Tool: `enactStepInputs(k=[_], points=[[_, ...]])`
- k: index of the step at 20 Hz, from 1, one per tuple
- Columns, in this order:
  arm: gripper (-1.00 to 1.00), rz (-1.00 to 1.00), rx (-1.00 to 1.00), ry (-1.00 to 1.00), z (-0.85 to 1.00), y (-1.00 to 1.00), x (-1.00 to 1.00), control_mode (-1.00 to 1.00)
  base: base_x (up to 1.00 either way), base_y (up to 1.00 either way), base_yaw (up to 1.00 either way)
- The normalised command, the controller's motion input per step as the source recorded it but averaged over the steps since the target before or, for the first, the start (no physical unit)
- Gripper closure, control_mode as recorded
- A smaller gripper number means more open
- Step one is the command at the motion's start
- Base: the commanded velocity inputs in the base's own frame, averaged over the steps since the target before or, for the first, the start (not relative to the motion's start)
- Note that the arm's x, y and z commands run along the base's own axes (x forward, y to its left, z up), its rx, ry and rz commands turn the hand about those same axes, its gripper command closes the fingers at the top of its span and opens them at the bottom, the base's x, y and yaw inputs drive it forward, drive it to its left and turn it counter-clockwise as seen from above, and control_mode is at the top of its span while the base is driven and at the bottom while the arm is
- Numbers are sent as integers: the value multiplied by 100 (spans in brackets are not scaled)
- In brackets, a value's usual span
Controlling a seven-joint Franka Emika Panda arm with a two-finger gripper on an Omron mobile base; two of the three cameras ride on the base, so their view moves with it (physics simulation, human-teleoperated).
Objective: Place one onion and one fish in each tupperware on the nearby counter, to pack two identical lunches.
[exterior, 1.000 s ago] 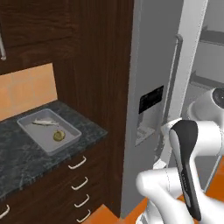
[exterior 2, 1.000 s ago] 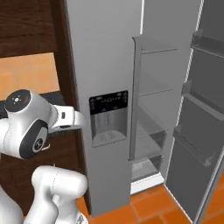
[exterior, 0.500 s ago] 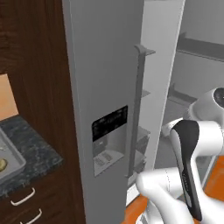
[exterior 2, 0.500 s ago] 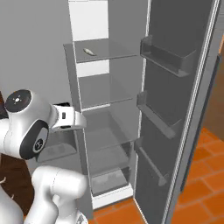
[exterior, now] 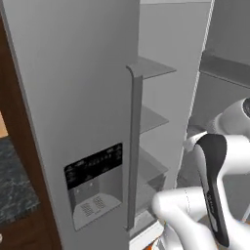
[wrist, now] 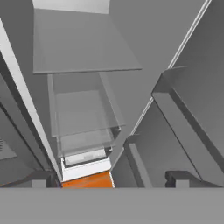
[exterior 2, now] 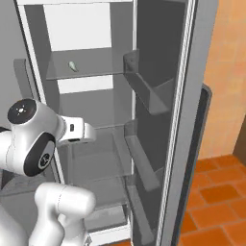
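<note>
A small pale elongated fish lies on the upper glass shelf inside the open fridge. My gripper is open and empty; its two dark fingertips stand wide apart, looking down along the fridge's lower shelves and drawers. My arm's wrist reaches toward the middle shelves, well below the fish. A sliver of the dark speckled counter shows at the far left. The tupperware and the onion are out of view.
The closed left fridge door with its dispenser panel and tall handle stands close on the left. The open right door carries bins. Orange tiled floor lies to the right.
The whole picture has swung to the right with the base: the counter and its tray slid off to the left and the open fridge interior came into view. The gripper stays open.
</note>
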Motion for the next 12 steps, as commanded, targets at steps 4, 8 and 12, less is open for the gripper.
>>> enactStepInputs(k=[4, 8, 12], points=[[-100, 0, 0, 0, 0, 0, 0, 100, 100, 0, 32], [-100, 0, 0, 0, 0, 0, 0, 100, 100, 0, 36], [-100, 0, 0, 0, 0, 0, 0, 100, 100, -2, 42]])
